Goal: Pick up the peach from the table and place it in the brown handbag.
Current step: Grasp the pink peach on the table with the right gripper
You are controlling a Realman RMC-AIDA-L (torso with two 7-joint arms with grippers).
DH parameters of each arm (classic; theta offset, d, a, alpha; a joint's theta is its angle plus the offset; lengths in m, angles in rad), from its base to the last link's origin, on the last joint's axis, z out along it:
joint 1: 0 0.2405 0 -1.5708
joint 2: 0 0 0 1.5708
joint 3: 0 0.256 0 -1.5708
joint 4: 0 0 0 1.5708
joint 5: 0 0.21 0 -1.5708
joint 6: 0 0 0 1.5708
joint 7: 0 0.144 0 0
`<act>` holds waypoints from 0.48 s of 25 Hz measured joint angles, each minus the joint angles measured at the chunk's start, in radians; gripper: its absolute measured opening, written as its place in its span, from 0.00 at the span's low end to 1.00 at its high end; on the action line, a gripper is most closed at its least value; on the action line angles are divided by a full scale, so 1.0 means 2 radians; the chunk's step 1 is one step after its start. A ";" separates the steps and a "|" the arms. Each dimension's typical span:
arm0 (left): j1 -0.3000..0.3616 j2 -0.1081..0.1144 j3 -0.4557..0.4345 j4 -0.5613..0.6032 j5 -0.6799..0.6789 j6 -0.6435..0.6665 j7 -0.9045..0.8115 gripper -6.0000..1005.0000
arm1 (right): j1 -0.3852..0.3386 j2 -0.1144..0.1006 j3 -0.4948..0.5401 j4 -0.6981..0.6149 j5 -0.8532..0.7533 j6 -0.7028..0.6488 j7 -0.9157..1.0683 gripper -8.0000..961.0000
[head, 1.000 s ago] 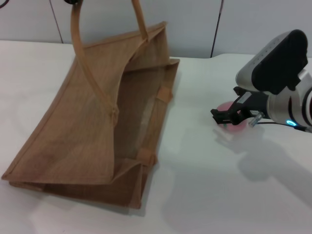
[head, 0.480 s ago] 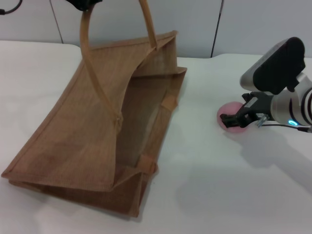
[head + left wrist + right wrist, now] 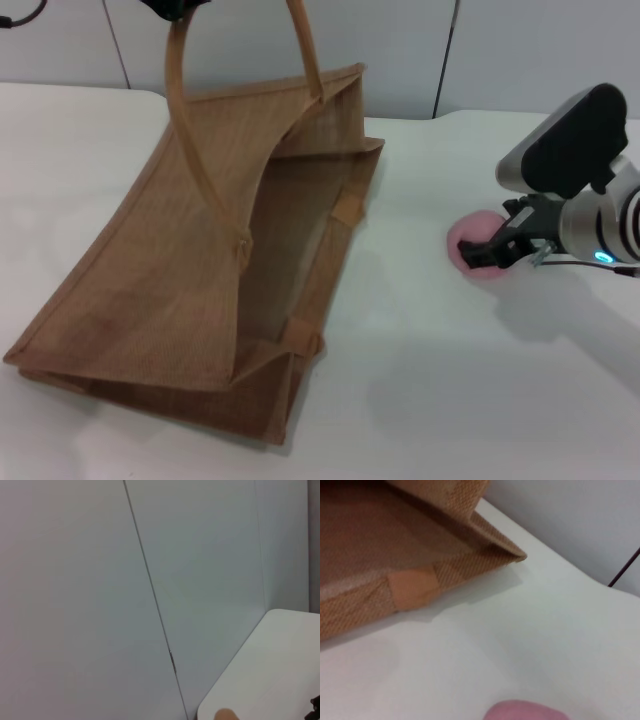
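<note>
The pink peach (image 3: 468,240) lies on the white table (image 3: 420,400), to the right of the brown handbag (image 3: 170,280). My right gripper (image 3: 490,252) is down at the peach, open, with one dark finger across its front. The peach's top shows at the edge of the right wrist view (image 3: 525,711). The handbag lies on its side with its mouth facing right. My left gripper (image 3: 172,8), mostly cut off at the top edge, holds one arched handle (image 3: 185,120) up, so the upper side is lifted and the mouth gapes.
A grey panelled wall (image 3: 400,50) runs behind the table's far edge. The bag's corner and trim patch (image 3: 412,587) lie well apart from the peach in the right wrist view. The left wrist view shows mostly the wall (image 3: 100,580) and a table corner (image 3: 270,670).
My right gripper has come down from just above the peach to around it. The left gripper has shifted the handle a little to the right.
</note>
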 joint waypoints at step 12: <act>0.002 0.001 0.000 0.004 0.002 0.000 0.000 0.12 | 0.009 0.006 -0.004 -0.008 0.001 0.039 -0.004 0.87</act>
